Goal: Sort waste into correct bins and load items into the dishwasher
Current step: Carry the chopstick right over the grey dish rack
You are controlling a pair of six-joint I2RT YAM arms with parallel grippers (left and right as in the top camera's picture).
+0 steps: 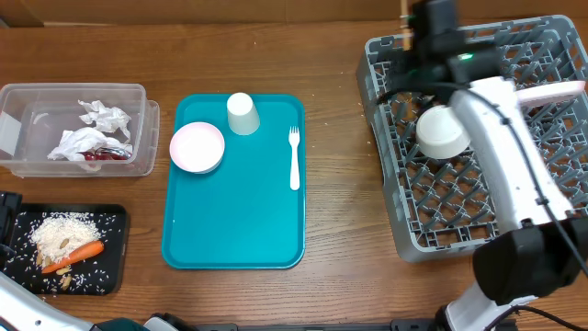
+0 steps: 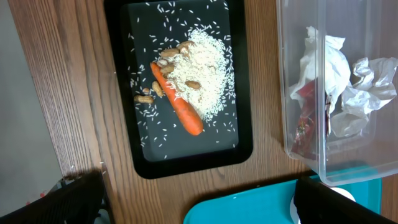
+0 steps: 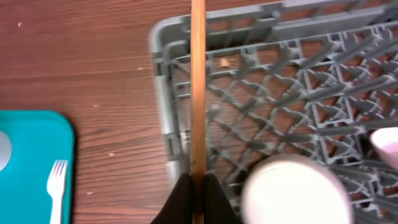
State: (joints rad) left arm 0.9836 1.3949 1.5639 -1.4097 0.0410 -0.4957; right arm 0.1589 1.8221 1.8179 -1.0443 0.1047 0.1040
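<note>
My right gripper [image 3: 198, 186] is shut on the thin wooden stick [image 3: 198, 81] and holds it over the far-left corner of the grey dish rack [image 3: 280, 93]. It shows at the rack's top left in the overhead view [image 1: 409, 41]. A white bowl [image 1: 443, 131] and a pale pink plate [image 1: 551, 92] are in the rack [image 1: 395, 184]. My left gripper [image 2: 199, 205] is open and empty, above the black tray [image 2: 118, 93]. The black tray holds rice [image 2: 202, 68] and a carrot piece [image 2: 177, 99]. The clear tub [image 2: 286, 93] holds napkins [image 2: 329, 68] and a red wrapper [image 2: 305, 118].
The teal tray [image 1: 234, 221] in the middle carries a pale pink bowl [image 1: 197, 147], an upturned white cup [image 1: 243, 113] and a white fork [image 1: 294, 156]. Bare wood lies between this tray and the rack. The right arm reaches over the rack's right half.
</note>
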